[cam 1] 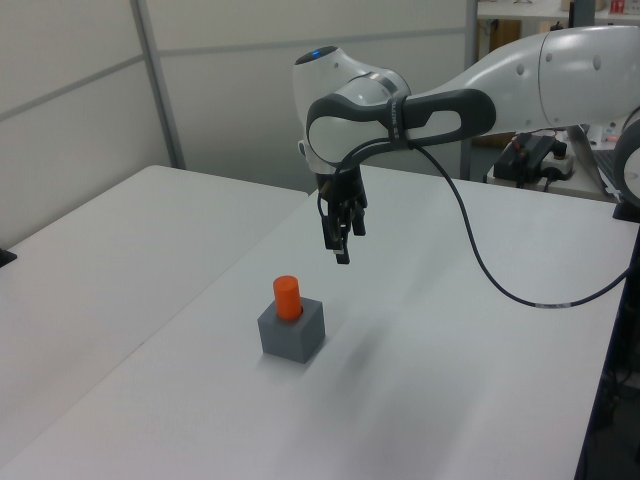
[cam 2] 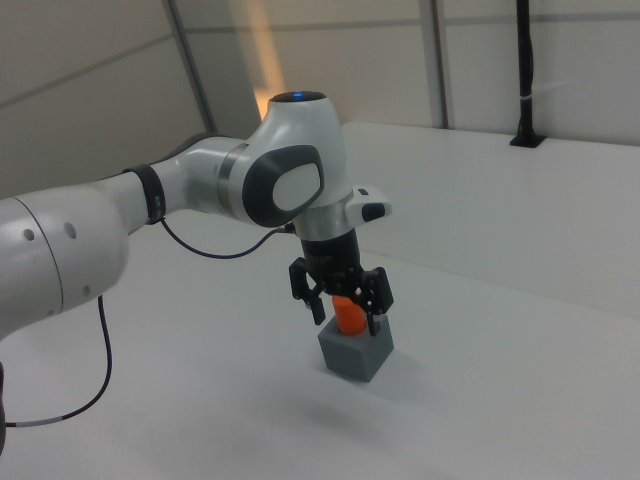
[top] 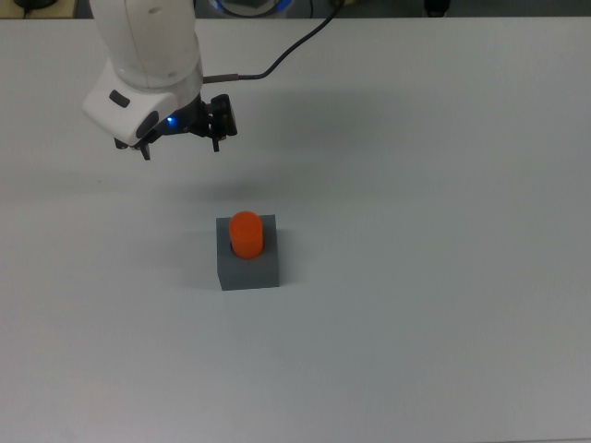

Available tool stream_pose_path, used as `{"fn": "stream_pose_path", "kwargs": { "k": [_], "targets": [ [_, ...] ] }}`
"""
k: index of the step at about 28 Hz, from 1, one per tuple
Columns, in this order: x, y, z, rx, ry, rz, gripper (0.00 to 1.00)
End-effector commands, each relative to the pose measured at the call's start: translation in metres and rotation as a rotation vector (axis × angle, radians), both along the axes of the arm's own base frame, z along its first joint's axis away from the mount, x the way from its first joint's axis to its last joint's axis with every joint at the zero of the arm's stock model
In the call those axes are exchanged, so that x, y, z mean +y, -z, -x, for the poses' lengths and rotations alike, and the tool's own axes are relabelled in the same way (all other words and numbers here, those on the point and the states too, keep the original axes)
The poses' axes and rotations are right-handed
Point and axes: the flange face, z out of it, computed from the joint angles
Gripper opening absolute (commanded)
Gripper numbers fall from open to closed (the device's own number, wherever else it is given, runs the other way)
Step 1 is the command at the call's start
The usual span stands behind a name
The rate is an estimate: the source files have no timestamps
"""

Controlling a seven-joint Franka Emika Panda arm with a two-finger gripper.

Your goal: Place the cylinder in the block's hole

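no text, label, brand, number or sign can be read on anything in any of the views.

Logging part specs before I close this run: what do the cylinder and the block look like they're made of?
The cylinder looks like smooth orange-red plastic with a soft sheen on its rounded top. The block looks like matte dark grey plastic or foam: flat, no glare. Neither is certain from looks alone.

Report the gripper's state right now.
Gripper: open, holding nothing, raised clear of the cylinder standing in the block.
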Motion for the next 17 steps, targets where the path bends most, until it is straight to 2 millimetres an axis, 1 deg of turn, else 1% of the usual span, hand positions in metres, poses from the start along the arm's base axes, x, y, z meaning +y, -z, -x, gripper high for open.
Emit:
{"fn": "stream_pose_path", "kwargs": {
  "k": [1,5,17],
  "targets": [
    [-0.0045,-0.0002,0.0016,-0.003,0.010,0.013,1.00],
    [-0.0038,-0.0011,0.0019,-0.006,0.050,0.019,1.00],
    [-0.0048,-0.0016,0.0029,-0.002,0.058,0.019,1.00]
  ]
}}
